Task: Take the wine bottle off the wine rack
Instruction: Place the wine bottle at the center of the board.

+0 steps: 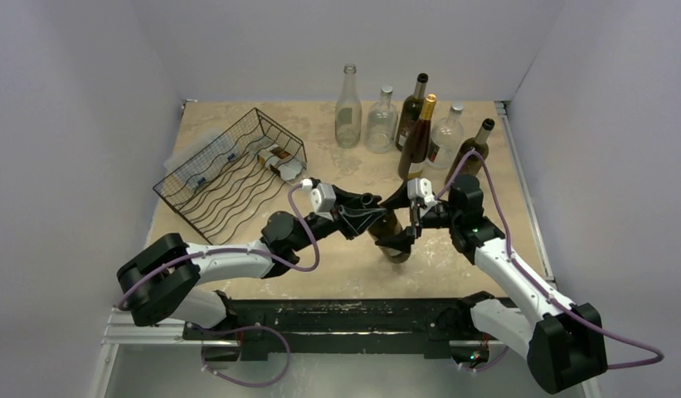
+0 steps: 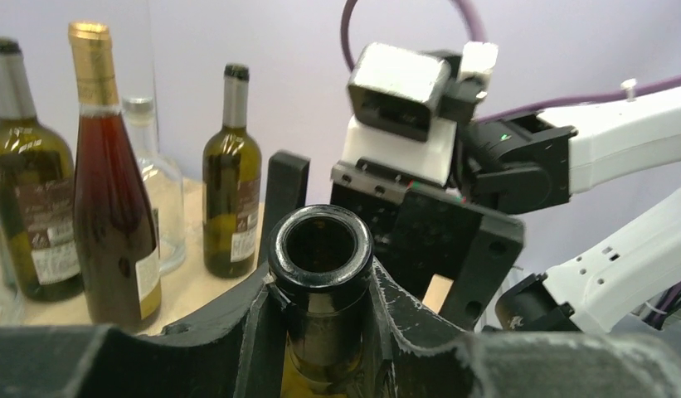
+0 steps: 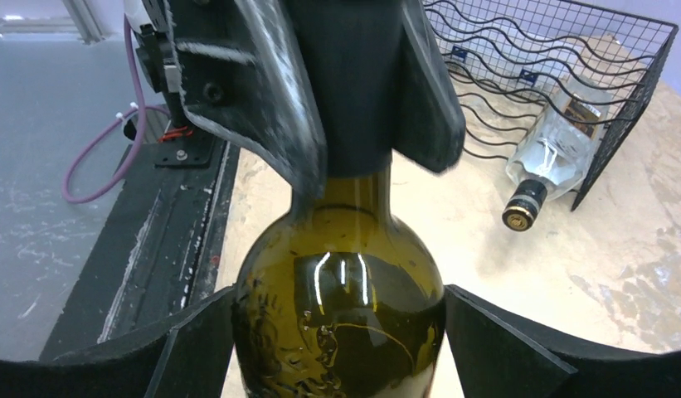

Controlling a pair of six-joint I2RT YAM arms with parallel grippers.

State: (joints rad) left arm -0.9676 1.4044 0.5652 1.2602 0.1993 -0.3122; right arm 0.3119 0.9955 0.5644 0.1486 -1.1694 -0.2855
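The green wine bottle (image 1: 393, 242) (image 3: 337, 307) is held tilted near the table's front middle, apart from the black wire wine rack (image 1: 229, 166) (image 3: 569, 75) at the back left. My left gripper (image 1: 366, 207) (image 2: 324, 319) is shut on the neck just under the open mouth (image 2: 320, 249). My right gripper (image 1: 407, 230) (image 3: 338, 352) straddles the wide body from the other side. Its fingers (image 3: 486, 348) lie right at the glass. Whether they press on it does not show.
A clear bottle with a black cap (image 3: 561, 149) (image 1: 279, 159) lies in the rack, its neck poking out of the open side. Several upright bottles (image 1: 415, 124) (image 2: 113, 207) stand in a row at the back. White walls close in three sides.
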